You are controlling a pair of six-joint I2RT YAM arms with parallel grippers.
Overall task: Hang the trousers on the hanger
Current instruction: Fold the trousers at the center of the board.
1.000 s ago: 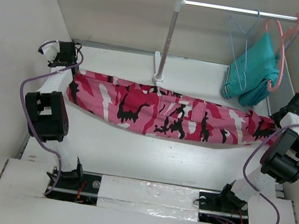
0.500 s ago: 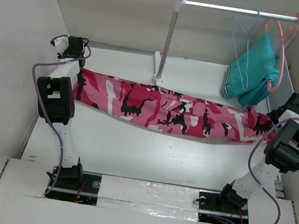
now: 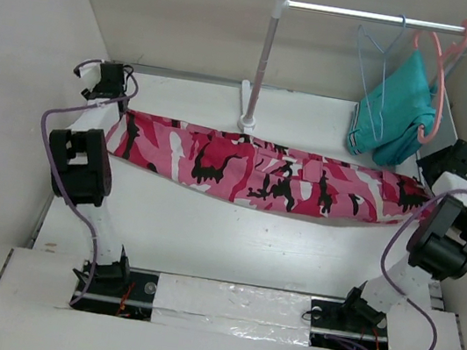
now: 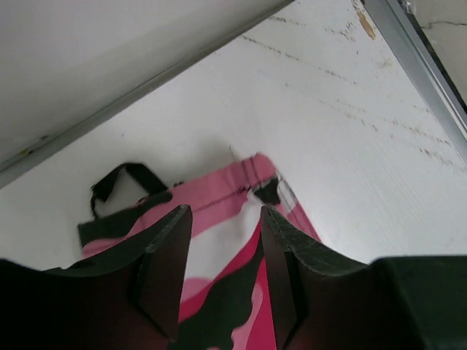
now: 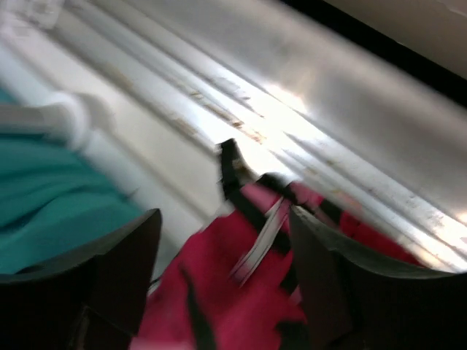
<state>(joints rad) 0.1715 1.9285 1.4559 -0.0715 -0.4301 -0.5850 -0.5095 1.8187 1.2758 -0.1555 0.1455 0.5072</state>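
Since the frame taken half a second earlier, the left gripper [image 3: 112, 102] has been drawn slightly toward the left wall and the near side. The trousers [image 3: 260, 172] are seen to sag a little lower along their front edge, while the right gripper [image 3: 435, 182] is found almost where it was. The camouflage trousers are shown stretched as one long band across the far half of the table [image 3: 205, 242], from one gripper to the other. A shadow is cast on the white surface beneath the band; whether its middle touches the table cannot be told. The band's upper edge is seen just in front of the foot of the rack's post [image 3: 264, 64]. In the left wrist view, the left gripper [image 4: 222, 215] is part open around one end of the trousers [image 4: 219, 284]: pink, white and black cloth is seen between its dark fingers [image 4: 164, 248], and a hemmed corner is left beyond the tips. In the blurred right wrist view, the right gripper [image 5: 222, 219] is likewise open around the other end of the trousers [image 5: 233, 292], with the teal garment [image 5: 51, 197] at left. The light-blue wire hanger [image 3: 370, 77] is hung by its hook from the rail [image 3: 348, 13], well apart from the trousers. It is beside the teal garment [image 3: 398, 103], which is draped on the salmon-pink hanger [image 3: 442, 84].
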